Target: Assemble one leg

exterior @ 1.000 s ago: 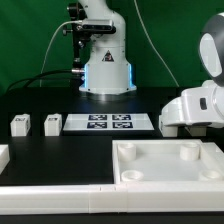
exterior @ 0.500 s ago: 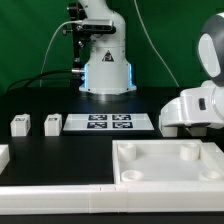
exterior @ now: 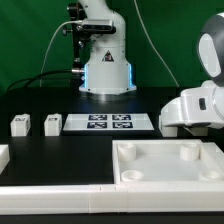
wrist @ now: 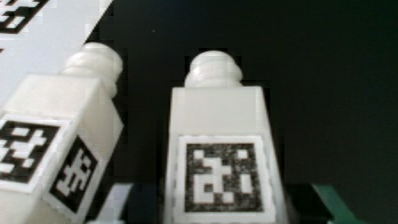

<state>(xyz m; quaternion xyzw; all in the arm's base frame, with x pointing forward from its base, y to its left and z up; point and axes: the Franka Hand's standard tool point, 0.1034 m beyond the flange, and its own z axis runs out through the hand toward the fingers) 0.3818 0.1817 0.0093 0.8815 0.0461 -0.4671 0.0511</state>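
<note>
In the wrist view a white leg (wrist: 221,140) stands between my gripper's (wrist: 221,212) two fingertips, its black-and-white tag facing the camera and its rounded peg pointing away. The jaws are closed on either side of it, so the gripper is holding it. A second leg (wrist: 57,125) lies close beside it, slightly angled. In the exterior view two more legs (exterior: 19,124) (exterior: 52,123) sit on the black table at the left. The arm's white hand (exterior: 195,108) hides the fingers and part of the two near legs there.
The marker board (exterior: 108,122) lies mid-table; a tag corner (wrist: 18,14) shows in the wrist view. The large white tray-like piece (exterior: 170,172) with round sockets lies at the front right. Another white part (exterior: 3,155) sits at the left edge. The robot base (exterior: 105,60) stands behind.
</note>
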